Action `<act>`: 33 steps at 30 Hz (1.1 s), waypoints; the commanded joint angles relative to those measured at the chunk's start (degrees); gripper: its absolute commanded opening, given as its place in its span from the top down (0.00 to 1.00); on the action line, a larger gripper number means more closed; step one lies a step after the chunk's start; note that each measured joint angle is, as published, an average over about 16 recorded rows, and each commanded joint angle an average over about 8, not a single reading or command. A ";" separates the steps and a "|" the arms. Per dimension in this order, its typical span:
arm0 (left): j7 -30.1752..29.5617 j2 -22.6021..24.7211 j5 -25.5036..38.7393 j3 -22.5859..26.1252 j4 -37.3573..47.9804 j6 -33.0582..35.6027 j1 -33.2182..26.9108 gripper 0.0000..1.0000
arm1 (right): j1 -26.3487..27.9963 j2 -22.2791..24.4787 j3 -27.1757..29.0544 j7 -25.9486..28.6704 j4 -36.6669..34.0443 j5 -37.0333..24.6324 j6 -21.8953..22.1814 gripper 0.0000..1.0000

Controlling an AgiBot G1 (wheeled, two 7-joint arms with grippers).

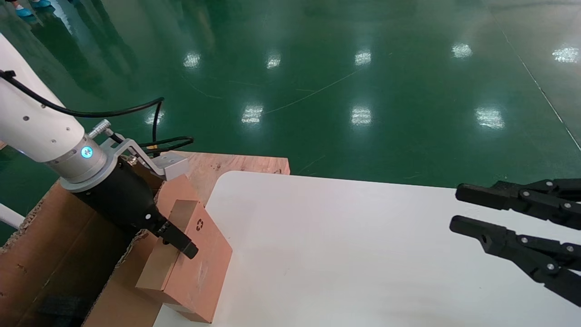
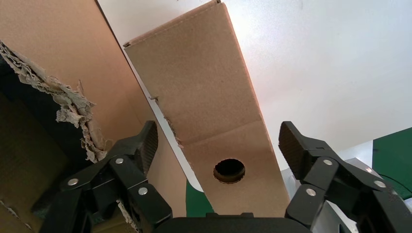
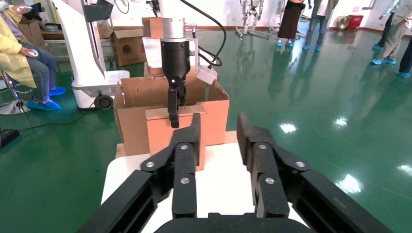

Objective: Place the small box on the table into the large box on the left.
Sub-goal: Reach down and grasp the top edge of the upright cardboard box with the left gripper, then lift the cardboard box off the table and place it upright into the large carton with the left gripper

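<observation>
The small box [image 1: 195, 263] stands on a long edge at the left edge of the white table [image 1: 363, 254], recycling symbol facing right, leaning against the large box [image 1: 45, 254]. My left gripper [image 1: 174, 236] is open and straddles the small box's top narrow side from above. In the left wrist view the fingers [image 2: 145, 145] stand clear on either side of the side with the round hole [image 2: 229, 171]. The large box's torn edge [image 2: 73, 107] is beside it. My right gripper [image 1: 454, 209] is open and empty over the table's right side.
A bare wooden board [image 1: 240, 164] lies under the large box beyond the table's corner. Green floor surrounds the table. In the right wrist view a white robot base [image 3: 92, 73], another carton [image 3: 127, 46] and a seated person [image 3: 24, 58] are behind.
</observation>
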 commanded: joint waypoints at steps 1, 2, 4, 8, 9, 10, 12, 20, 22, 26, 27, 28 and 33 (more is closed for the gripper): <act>0.00 -0.01 -0.01 -0.02 -0.02 0.00 0.00 1.00 | 0.00 0.00 0.00 0.00 0.00 0.00 0.00 0.00; -0.01 -0.01 -0.01 -0.02 -0.02 0.01 0.00 1.00 | 0.00 0.00 0.00 0.00 0.00 0.00 0.00 0.00; -0.01 -0.02 -0.01 -0.03 -0.03 0.01 0.00 1.00 | 0.00 0.00 0.00 0.00 0.00 0.00 0.00 0.00; -0.02 -0.03 -0.02 -0.05 -0.04 0.02 0.00 1.00 | 0.00 0.00 0.00 0.00 0.00 0.00 0.00 0.00; -0.03 -0.03 -0.02 -0.05 -0.05 0.02 0.00 1.00 | 0.00 0.00 0.00 0.00 0.00 0.00 0.00 0.00; -0.03 -0.04 -0.03 -0.05 -0.05 0.03 0.00 1.00 | 0.00 0.00 0.00 0.00 0.00 0.00 0.00 0.00; -0.04 -0.04 -0.02 -0.06 -0.06 0.03 -0.01 1.00 | 0.00 0.00 0.00 0.00 0.00 0.00 0.00 0.00; 0.05 -0.15 -0.19 -0.15 -0.23 -0.31 -0.08 1.00 | 0.00 0.00 0.00 0.00 0.00 0.00 0.00 0.00; 0.14 -0.11 -0.21 -0.25 -0.45 -0.50 -0.35 1.00 | 0.00 0.00 0.00 0.00 0.00 0.00 0.00 0.00; 0.52 0.45 0.07 -0.93 -1.11 -1.26 -1.80 1.00 | 0.00 0.00 0.00 0.00 0.00 0.00 0.00 0.00; 0.66 0.73 0.21 -1.24 -1.21 -1.62 -2.36 1.00 | 0.00 0.00 0.00 0.00 0.00 0.00 0.00 0.00; 0.84 1.05 0.38 -1.59 -1.23 -2.05 -2.96 1.00 | 0.00 0.00 -0.01 0.00 0.00 0.00 0.00 0.00; 2.55 3.14 1.66 -3.77 0.50 -4.94 -6.70 1.00 | 0.00 0.00 -0.01 -0.01 -0.01 0.00 0.00 0.00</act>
